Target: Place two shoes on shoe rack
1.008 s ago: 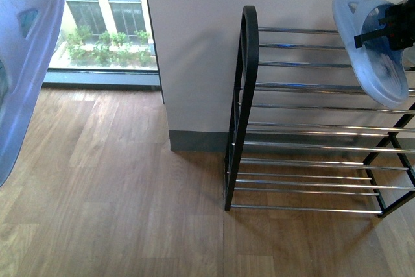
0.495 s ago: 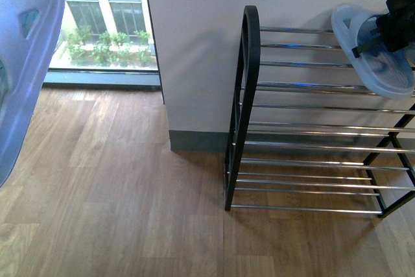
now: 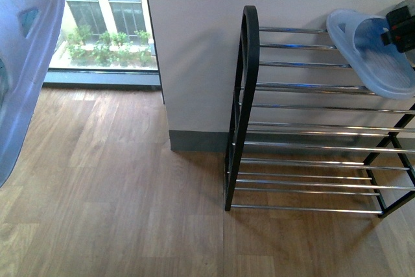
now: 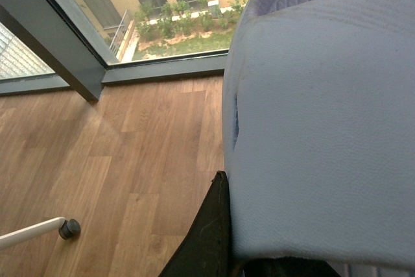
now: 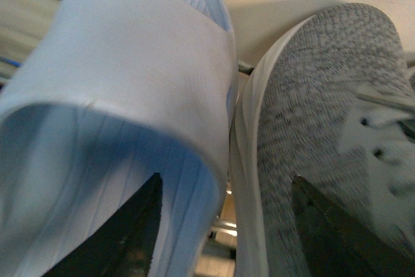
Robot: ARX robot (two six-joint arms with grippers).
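Resting on the top tier of the shoe rack (image 3: pixel 247 102), the right slide (image 3: pixel 371 56) — a pale blue slipper with a broad strap — lies sole down across the chrome rods near the rack's right end. The right gripper (image 3: pixel 403 28) shows only as a black block at that slide's far end, touching or just over it. In the right wrist view one dark finger (image 5: pixel 126 238) sits inside the slide under the strap and another dark shape lies on the other side of its wall; whether they press the wall or stand off it, I cannot tell. A grey knit sneaker (image 5: pixel 311 128) sits on the rack just beside the slide, side against side.

The left slide (image 3: pixel 26 63) hangs in the air at the far left, well apart from the rack, above the wooden floor (image 3: pixel 117 192) — the left gripper (image 4: pixel 233 251) is clamped on it, a black finger (image 4: pixel 207 238) flat against its edge. A window (image 3: pixel 104 17) stands behind.
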